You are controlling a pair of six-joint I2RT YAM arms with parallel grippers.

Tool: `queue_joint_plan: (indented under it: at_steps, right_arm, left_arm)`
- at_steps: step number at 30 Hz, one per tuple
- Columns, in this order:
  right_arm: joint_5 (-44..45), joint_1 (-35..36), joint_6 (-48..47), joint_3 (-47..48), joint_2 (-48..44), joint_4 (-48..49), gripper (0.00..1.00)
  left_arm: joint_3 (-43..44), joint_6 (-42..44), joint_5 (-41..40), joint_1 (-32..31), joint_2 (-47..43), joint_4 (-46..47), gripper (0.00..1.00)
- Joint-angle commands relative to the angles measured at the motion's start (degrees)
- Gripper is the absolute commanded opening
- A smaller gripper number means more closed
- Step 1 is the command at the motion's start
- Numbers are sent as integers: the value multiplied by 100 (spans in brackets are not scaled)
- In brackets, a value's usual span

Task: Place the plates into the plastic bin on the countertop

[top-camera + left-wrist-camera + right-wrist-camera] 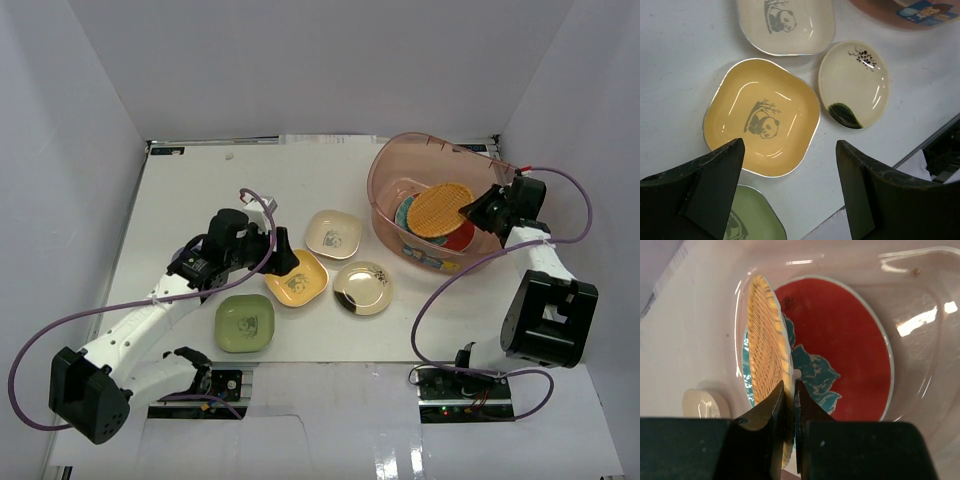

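Observation:
The pinkish plastic bin point(385, 165) stands at the right rear of the white countertop point(190, 190). Inside lies a red plate with a teal flower point(840, 345). My right gripper point(470, 210) is shut on the rim of the orange woven plate point(438, 208), held tilted over it; it also shows in the right wrist view point(767, 340). My left gripper point(283, 262) is open above the yellow plate point(762, 117). Around it lie the cream plate point(333, 233), the glossy round cream plate point(363, 288) and the green plate point(245, 323).
White walls enclose the countertop on the left, rear and right. The table's near edge, with the arm bases and cables point(440, 380), runs just in front of the green and round cream plates.

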Motion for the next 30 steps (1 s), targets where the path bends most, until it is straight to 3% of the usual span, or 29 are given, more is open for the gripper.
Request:
queue_joint_plan:
  at_steps: [1, 3, 4, 7, 9, 13, 16, 17, 18, 20, 21, 23, 24, 28, 30]
  right_arm:
    - [-525, -6, 164, -63, 14, 465, 9]
    - [-351, -6, 173, -142, 23, 387, 17]
    - [-175, -6, 138, -151, -47, 325, 42]
    - [256, 3, -63, -64, -257, -96, 88]
    - [362, 11, -161, 33, -477, -203, 97]
    - [564, 406, -380, 200, -1022, -256, 96]
    - [1055, 1459, -652, 262, -1374, -238, 87]
    - [1353, 2210, -792, 297, -1410, -238, 81]
    - [1425, 2565, -872, 306, -1427, -221, 71]
    - [1670, 3216, -1092, 341, -1366, -177, 61]
    - [1620, 3785, -1423, 376, -1227, -133, 47]
    - [1244, 4393, -1750, 551, -841, -298, 42]
    - [1137, 4571, -2126, 735, -691, -343, 33]
    - [872, 5135, -2953, 1445, 275, -878, 32]
    - [689, 5381, -3376, 1772, 871, -1281, 40]
  left_arm:
    - [-99, 130, -710, -39, -5, -134, 84]
    - [-91, 138, -868, -31, 39, -187, 85]
    - [-99, 138, -964, -39, 66, -196, 86]
    - [-99, 121, -966, -39, 215, -223, 85]
    - [-90, 86, -965, -39, 311, -240, 85]
    - [-64, -2, -1333, -39, 102, -223, 83]
    - [-47, -55, -1966, -31, -83, -205, 79]
    - [-47, -90, -2202, -31, -110, -231, 77]
    - [-55, -116, -2300, -31, -136, -249, 76]
    - [-55, -239, -2572, -31, -163, -380, 74]
    - [-47, -266, -2661, -22, -154, -450, 73]
    - [-12, -485, -2906, -22, -154, -704, 70]
    - [-20, -590, -2934, -13, -163, -767, 69]
    - [-125, -1398, -2890, 31, -268, -1083, 62]
    - [-222, -1777, -3187, 127, -251, -1320, 62]
